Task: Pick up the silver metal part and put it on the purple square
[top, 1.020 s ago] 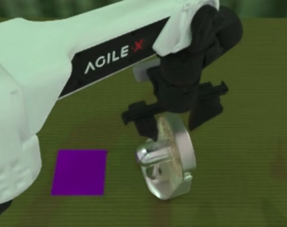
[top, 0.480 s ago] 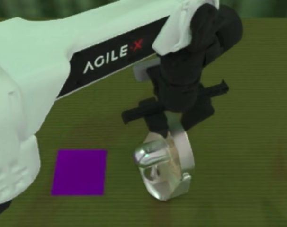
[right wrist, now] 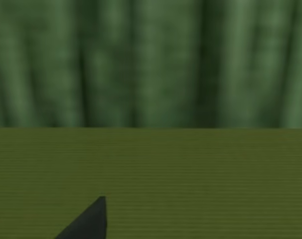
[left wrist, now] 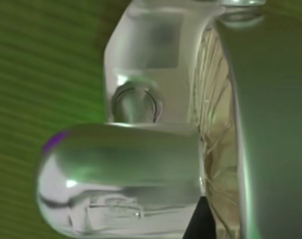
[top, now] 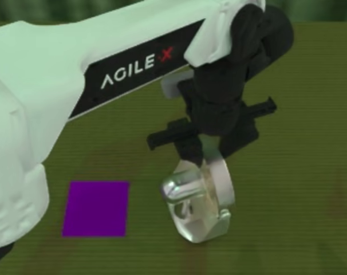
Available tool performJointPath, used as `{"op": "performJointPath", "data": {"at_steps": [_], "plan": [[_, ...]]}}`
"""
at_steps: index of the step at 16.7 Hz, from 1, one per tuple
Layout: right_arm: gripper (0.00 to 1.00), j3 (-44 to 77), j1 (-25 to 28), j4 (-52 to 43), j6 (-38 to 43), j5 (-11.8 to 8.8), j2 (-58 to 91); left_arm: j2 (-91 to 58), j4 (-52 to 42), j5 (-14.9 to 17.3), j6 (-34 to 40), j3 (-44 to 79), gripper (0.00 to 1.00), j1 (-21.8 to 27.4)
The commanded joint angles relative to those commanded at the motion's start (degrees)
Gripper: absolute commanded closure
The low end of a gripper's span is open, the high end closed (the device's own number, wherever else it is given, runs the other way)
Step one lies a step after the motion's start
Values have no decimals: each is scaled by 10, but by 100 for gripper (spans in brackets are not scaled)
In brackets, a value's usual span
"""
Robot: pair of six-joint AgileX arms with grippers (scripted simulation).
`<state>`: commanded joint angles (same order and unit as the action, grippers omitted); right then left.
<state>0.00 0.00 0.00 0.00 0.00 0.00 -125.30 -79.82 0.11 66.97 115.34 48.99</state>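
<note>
Silver metal part (top: 199,200): sits near the middle of the green table (top: 299,172), a little toward the near edge, to the right of the purple square (top: 96,208) and clearly apart from it. Stands on edge, with the round plate upright and slightly tilted, and the stubby rounded cylinder pointing left toward the square. Cannot tell from above whether the lower rim touches the table or hangs just over it.

From left to right in the top view:

Left arm (top: 59,86): white, with the black AgileX band, reaches from the left side across the far part of the table to the middle.

Purple square: lies flat on the table in the near left part, uncovered, with nothing on it.

Left gripper (top: 212,150): comes down on the part from above, directly over the upper rim of the plate. Clenched on that rim, with one black finger on the cylinder side and the other on the back face.

In the left wrist view, very close: the silver metal part (left wrist: 126,169) fills almost the whole picture. Shows the shiny cylinder with its rounded end, the grainy inner face beside it, and the smooth plate edge, with green table behind.

Right gripper (right wrist: 86,224): not seen from above. In the right wrist view only a dark tip over bare green table, with a green folded backdrop (right wrist: 151,59) far behind. Released or clenched: cannot tell.
</note>
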Motion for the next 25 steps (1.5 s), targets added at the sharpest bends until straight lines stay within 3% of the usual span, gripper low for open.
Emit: {"op": "performJointPath", "data": {"at_steps": [9,16,20,25], "plan": [[0,0,0,0,0,0,0,-27,-129,0,1,157,100,-10],[0,0,0,0,0,0,0,-20,-128,-1,-17,153,100,-8],[0,0,0,0,0,0,0,18,-111,-4,-125,119,100,-18],[0,0,0,0,0,0,0,100,-71,-7,-383,42,100,-45]]}}
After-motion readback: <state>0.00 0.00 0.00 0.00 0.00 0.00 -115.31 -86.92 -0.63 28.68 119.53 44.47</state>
